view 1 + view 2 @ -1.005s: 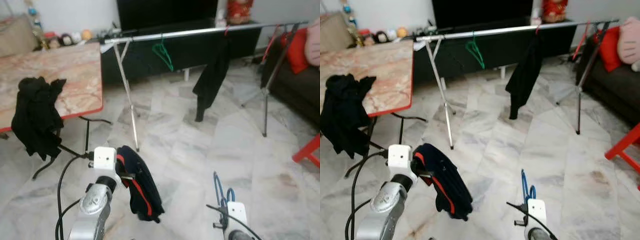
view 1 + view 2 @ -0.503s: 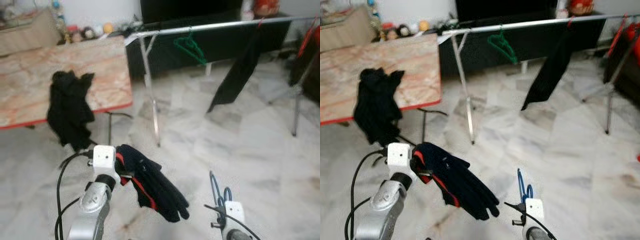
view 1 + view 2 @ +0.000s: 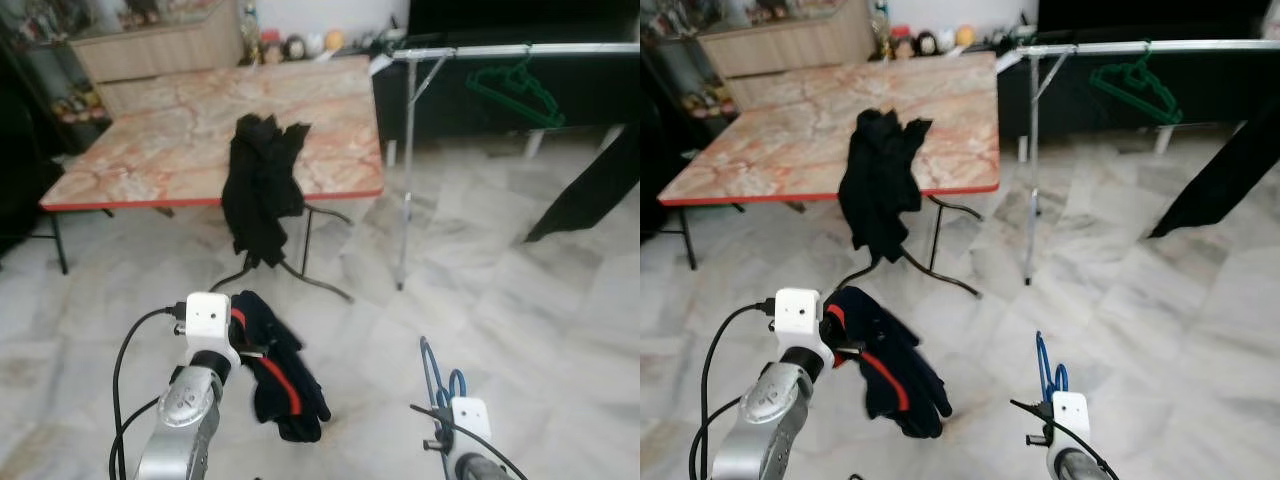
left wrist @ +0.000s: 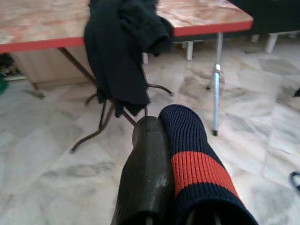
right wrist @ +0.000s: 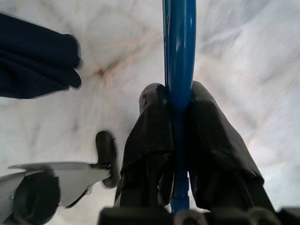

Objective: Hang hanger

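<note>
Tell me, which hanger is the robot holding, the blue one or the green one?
The blue hanger, pinched in the right claw. The green hanger hangs far off on the silver rail with nothing gripping it.

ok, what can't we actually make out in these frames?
- Blue hanger: the right wrist view shows just a bar clamped in the right gripper; its top runs off the frame edge.
- Navy garment: motion-blurred in the eye views; its type is unclear. The left gripper has it draped over one finger.
- Rail: cut off at the right edge.
- Black cloth: cropped by the right edge, top unseen.
- Shelf items: too small.
</note>
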Tool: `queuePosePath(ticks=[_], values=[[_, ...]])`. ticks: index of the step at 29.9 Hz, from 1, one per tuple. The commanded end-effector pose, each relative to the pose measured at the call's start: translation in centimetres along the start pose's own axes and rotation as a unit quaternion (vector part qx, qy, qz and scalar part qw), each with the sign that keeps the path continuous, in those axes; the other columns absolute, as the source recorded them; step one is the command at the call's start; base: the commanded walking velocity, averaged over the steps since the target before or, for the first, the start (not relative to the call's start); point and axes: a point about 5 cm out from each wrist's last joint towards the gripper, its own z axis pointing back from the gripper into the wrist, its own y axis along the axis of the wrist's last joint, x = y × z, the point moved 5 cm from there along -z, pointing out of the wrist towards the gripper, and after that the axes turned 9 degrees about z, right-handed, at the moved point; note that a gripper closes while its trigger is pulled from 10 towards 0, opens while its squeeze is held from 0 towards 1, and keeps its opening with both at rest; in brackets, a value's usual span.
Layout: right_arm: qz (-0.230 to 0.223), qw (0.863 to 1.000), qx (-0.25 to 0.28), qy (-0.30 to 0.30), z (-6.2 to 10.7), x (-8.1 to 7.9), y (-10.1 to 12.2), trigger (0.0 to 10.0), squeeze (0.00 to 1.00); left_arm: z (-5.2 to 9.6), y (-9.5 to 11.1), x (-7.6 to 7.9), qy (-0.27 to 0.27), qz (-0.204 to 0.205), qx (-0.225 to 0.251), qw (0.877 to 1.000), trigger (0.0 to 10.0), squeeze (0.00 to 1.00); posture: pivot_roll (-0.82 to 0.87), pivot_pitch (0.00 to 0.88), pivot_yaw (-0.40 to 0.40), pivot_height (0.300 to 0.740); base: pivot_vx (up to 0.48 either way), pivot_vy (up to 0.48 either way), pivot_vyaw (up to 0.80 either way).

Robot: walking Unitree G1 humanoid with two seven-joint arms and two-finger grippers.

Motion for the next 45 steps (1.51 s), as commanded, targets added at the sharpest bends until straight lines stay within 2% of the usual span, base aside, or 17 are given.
queuePosePath(ticks=[1,14,19,31,34,45], values=[[-0.007,1.0,-0.009,0.01,0.1,-0.7,-0.6,10.0,0.0,-0.1,0.9,-0.4,0.006,-0.007,0.013,1.0,10.0,0.0,-0.11,0.0,0.099,0.74,0.0,0.289,0.0],[-0.007,1.0,-0.009,0.012,0.0,-0.7,-0.4,10.0,0.0,-0.2,1.4,-0.8,0.011,-0.014,0.018,1.0,10.0,0.0,-0.09,0.0,0.098,0.74,0.0,0.286,0.0],[-0.007,1.0,-0.01,0.01,0.0,-0.7,-0.3,10.0,0.0,0.0,1.7,-1.3,0.017,-0.029,0.02,0.999,10.0,0.0,-0.09,0.0,0.096,0.74,0.0,0.0,0.0],[-0.007,1.0,-0.01,0.01,-0.1,-0.6,-0.1,10.0,0.0,1.2,3.0,-1.9,0.023,-0.026,0.043,0.998,10.0,0.0,-0.07,0.0,0.091,0.74,0.0,0.0,0.0],[-0.008,1.0,-0.007,0.01,-0.1,-0.5,0.0,10.0,0.0,1.4,4.0,-2.0,0.032,-0.013,0.064,0.997,10.0,0.0,-0.07,0.0,0.086,0.74,0.0,0.0,0.0],[-0.01,1.0,-0.007,0.009,-0.1,-0.5,0.2,10.0,0.0,1.2,5.1,-2.2,0.042,-0.016,0.086,0.995,10.0,0.0,-0.07,0.0,0.083,0.74,0.342,0.0,0.0]])
